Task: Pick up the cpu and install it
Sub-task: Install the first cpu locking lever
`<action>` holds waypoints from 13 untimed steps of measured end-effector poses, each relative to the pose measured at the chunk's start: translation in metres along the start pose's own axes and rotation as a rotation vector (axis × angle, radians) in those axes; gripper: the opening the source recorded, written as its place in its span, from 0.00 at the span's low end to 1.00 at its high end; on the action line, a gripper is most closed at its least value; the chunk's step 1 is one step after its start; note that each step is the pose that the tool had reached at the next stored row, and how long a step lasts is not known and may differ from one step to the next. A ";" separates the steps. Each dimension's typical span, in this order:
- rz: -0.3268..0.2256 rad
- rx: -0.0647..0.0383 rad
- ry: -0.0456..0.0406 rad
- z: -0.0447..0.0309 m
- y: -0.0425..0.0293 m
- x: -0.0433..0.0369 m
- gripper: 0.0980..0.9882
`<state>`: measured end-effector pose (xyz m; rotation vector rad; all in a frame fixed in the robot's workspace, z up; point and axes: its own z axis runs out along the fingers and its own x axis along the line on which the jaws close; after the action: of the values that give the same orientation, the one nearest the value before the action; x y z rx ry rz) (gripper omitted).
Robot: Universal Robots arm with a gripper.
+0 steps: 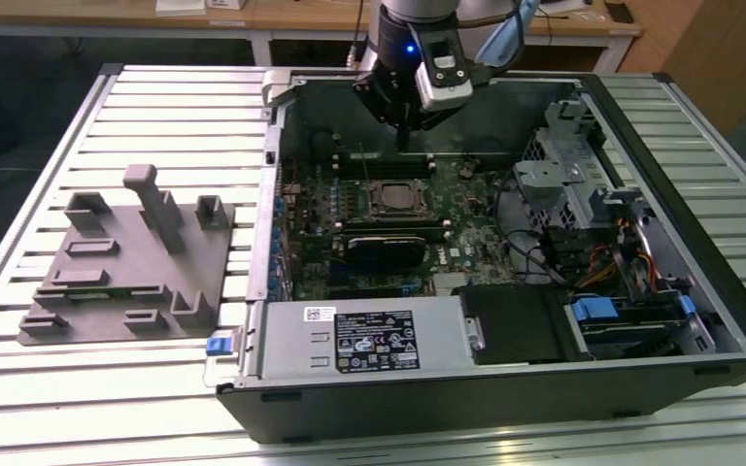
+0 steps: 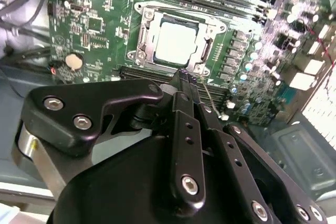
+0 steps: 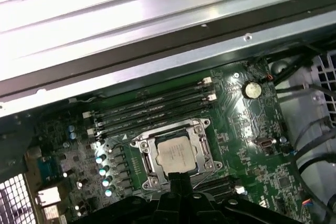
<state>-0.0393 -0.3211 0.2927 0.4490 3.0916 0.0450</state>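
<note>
The cpu [image 2: 176, 43] [image 3: 176, 153], a small pale silver square, lies flat inside the metal socket frame [image 1: 394, 197] on the green motherboard, in both wrist views. My gripper [image 2: 186, 77] [image 3: 178, 179] [image 1: 403, 131] hovers above the board just beside the socket, apart from the chip. Its black fingers are pressed together with nothing between them. The socket's metal frame lies flat around the cpu.
The open computer case [image 1: 736, 291] lies on a slatted table. A grey tray [image 1: 127, 262] with upright blocks sits at the exterior view's left. Inside are a black expansion card [image 1: 387, 248], memory slots [image 3: 152, 108], a power supply [image 1: 360, 335], a drive cage [image 1: 567, 165] and cables.
</note>
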 end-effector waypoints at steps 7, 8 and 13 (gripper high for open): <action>-0.127 -0.001 0.0040 0.0003 0.0000 0.0000 0.01; -0.146 -0.002 0.0046 0.0004 0.0000 0.0000 0.01; -0.237 -0.003 0.0073 0.0012 0.0000 0.0000 0.01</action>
<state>-0.0393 -0.3211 0.2915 0.0805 3.1265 0.0478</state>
